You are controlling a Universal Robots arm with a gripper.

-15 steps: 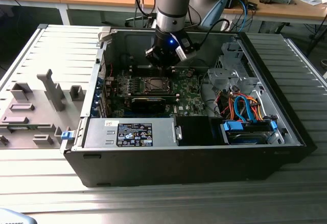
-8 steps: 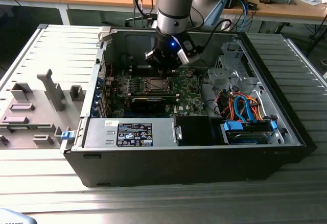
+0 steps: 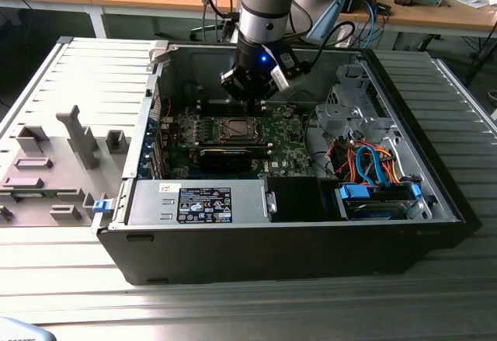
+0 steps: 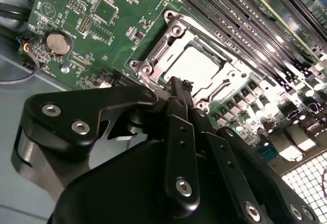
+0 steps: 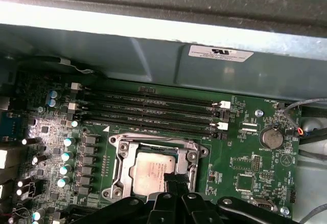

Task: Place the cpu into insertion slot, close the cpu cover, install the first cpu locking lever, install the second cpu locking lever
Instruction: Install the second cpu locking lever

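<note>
The cpu (image 4: 196, 67) (image 5: 150, 169) lies flat in the insertion slot (image 3: 235, 129) on the green motherboard (image 4: 66, 9). Its silvery top shows through the square opening of the cpu cover (image 4: 166, 48) (image 5: 124, 155), which lies down over it. My gripper (image 4: 179, 85) (image 5: 171, 179) (image 3: 250, 105) hangs just over the socket's edge, its black fingers drawn together into one narrow tip with nothing visible between them. The tip hides part of the cover's rim. I cannot tell how the locking levers stand.
The motherboard sits inside an open computer case (image 3: 435, 193) lying on a ribbed metal table (image 3: 85, 69). Long black memory slots (image 5: 148, 106) run beside the socket. A coin battery (image 5: 270, 138), a drive cage (image 3: 349, 100) and orange and blue cables (image 3: 373, 162) are nearby.
</note>
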